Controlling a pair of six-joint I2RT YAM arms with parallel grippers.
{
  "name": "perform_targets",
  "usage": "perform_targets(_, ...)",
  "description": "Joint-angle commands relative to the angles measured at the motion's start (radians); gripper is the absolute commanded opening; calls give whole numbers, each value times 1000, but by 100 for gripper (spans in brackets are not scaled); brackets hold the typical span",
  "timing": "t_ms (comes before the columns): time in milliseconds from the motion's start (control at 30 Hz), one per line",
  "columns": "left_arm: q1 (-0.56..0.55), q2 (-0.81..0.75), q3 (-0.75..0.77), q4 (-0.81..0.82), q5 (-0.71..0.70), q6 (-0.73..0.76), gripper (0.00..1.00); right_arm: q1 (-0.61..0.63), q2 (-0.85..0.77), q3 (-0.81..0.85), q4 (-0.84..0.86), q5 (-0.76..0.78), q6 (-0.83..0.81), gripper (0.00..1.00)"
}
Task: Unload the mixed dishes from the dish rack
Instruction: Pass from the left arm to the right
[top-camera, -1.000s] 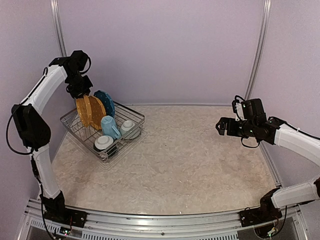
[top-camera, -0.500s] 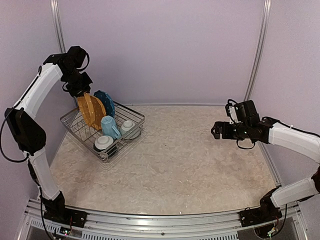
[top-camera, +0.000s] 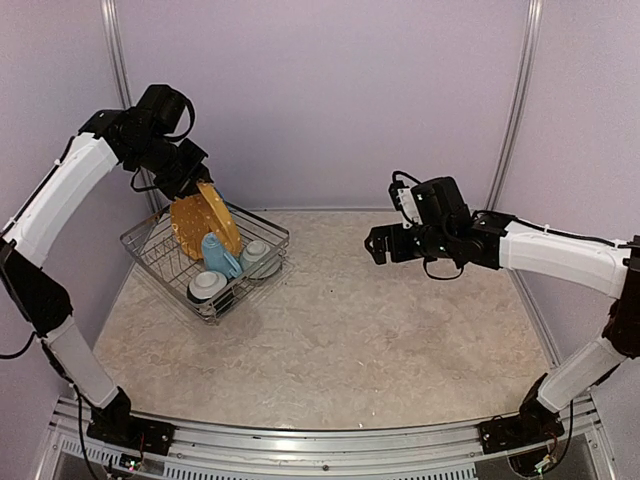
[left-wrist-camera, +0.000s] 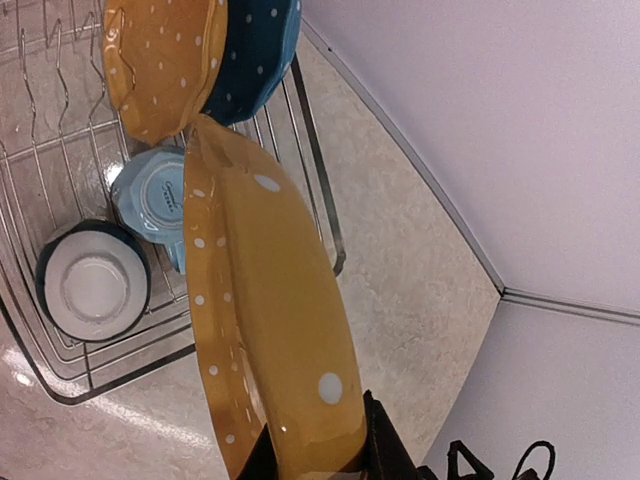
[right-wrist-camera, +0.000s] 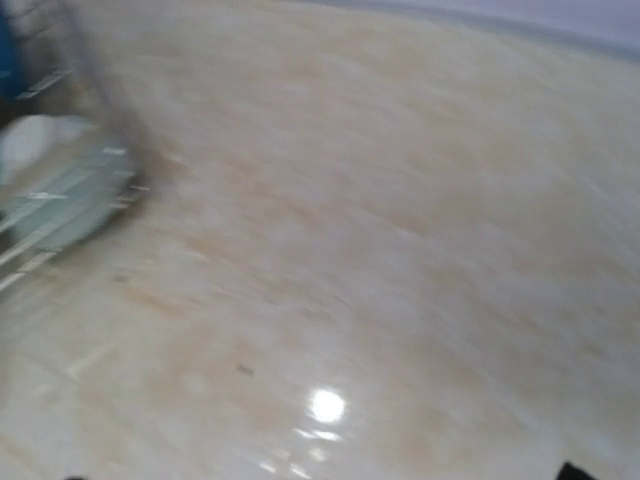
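The dish rack (top-camera: 146, 258), a silver wire basket, stands at the back left of the table. My left gripper (top-camera: 192, 176) hangs above it, shut on the rim of an orange-yellow white-dotted plate (left-wrist-camera: 265, 300), which is tilted clear of the dividers. In the rack (left-wrist-camera: 312, 150) stand a second orange-yellow plate (left-wrist-camera: 158, 62), a blue dotted plate (left-wrist-camera: 258, 48), a light blue mug (left-wrist-camera: 148, 194) and a white bowl with a dark band (left-wrist-camera: 92, 285). Another bowl (top-camera: 257, 254) lies to the right of the mug (top-camera: 217, 254). My right gripper (top-camera: 378, 246) hovers open over mid-table, holding nothing.
The marbled beige tabletop (top-camera: 380, 330) stretches right of the rack. Lilac walls close off the back and both sides. The right wrist view is motion-blurred, showing only tabletop (right-wrist-camera: 400, 250) and a rack corner (right-wrist-camera: 60, 190).
My left gripper has lifted the orange-yellow plate up out of the dividers and swung it right. The right arm has moved left towards the table's middle.
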Motion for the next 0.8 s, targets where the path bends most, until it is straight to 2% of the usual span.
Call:
perform_targets(0, -39, 2, -20, 183, 80, -156, 0, 111, 69, 86, 77, 62, -80, 100)
perform_targets(267, -92, 86, -6, 230, 169, -259, 0, 267, 196, 185, 193, 131, -275, 99)
perform_targets(467, -120, 115, -34, 288, 216, -295, 0, 293, 309, 237, 279, 167, -369, 95)
perform_targets(567, -128, 105, -94, 380, 247, -326, 0, 307, 352, 257, 322, 209, -421, 94)
perform_targets(767, -135, 87, -165, 456, 273, -373, 0, 327, 405, 274, 396, 283, -449, 92)
